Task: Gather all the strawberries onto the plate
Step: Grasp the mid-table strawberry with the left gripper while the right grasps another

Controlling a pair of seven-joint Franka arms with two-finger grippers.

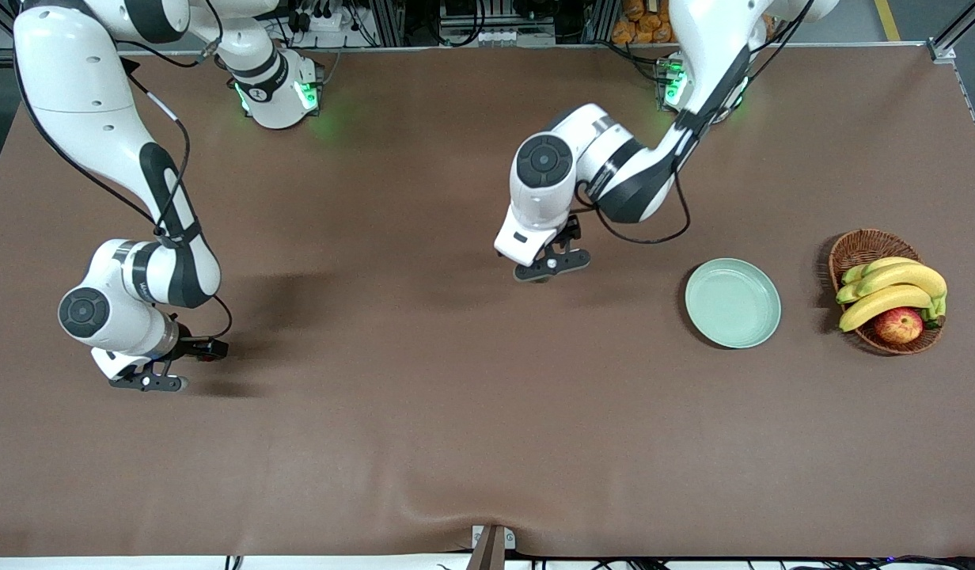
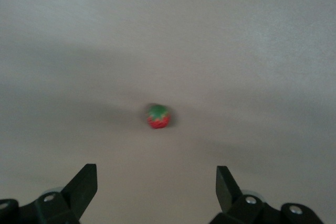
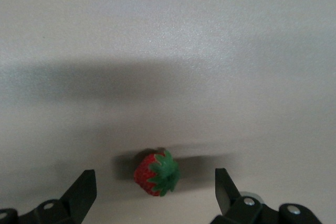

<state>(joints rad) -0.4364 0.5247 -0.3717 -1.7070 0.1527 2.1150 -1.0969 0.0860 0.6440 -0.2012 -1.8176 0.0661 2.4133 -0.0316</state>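
Observation:
In the left wrist view, one strawberry (image 2: 158, 116) lies on the brown table ahead of my left gripper (image 2: 156, 174), whose fingers stand open and apart from it. My left gripper (image 1: 552, 265) hangs well above the table's middle, beside the mint-green plate (image 1: 733, 303), which holds nothing. In the right wrist view, a second strawberry (image 3: 156, 173) lies on its side between the open fingers of my right gripper (image 3: 155, 176), touching neither. My right gripper (image 1: 151, 381) is low over the table at the right arm's end.
A brown wicker basket (image 1: 855, 245) with bananas (image 1: 891, 289) and an apple (image 1: 899, 324) stands beside the plate at the left arm's end of the table. The brown cloth has a ripple near the front edge.

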